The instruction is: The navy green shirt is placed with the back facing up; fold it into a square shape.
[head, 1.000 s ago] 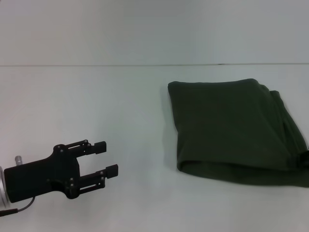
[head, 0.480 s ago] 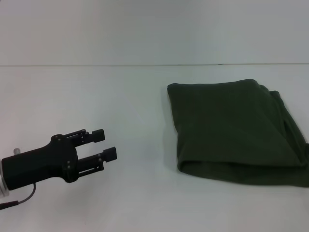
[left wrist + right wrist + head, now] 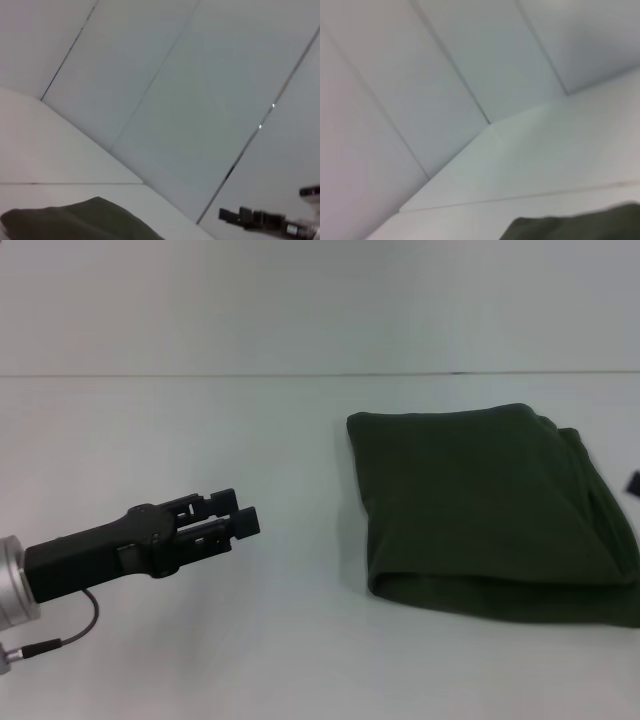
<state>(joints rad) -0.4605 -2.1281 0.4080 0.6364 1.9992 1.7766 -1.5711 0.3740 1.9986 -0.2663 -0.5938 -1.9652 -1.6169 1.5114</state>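
Observation:
The navy green shirt (image 3: 480, 510) lies folded into a rough square on the right half of the white table, plain side up, with a thick fold along its near edge. My left gripper (image 3: 238, 514) hovers over bare table well to the shirt's left. It is rolled onto its side, points toward the shirt, is open and holds nothing. Only a dark tip of my right gripper (image 3: 634, 482) shows at the right edge, beside the shirt. The left wrist view catches a shirt corner (image 3: 75, 220) and the right gripper (image 3: 250, 216) far off. The right wrist view shows the shirt's edge (image 3: 580, 227).
The white table (image 3: 200, 420) runs back to a seam where it meets a pale wall (image 3: 300, 300). A grey cable (image 3: 70, 630) loops under the left wrist.
My left gripper has risen slightly and turned a little. A tip of the right gripper now shows at the right edge. The shirt has not moved.

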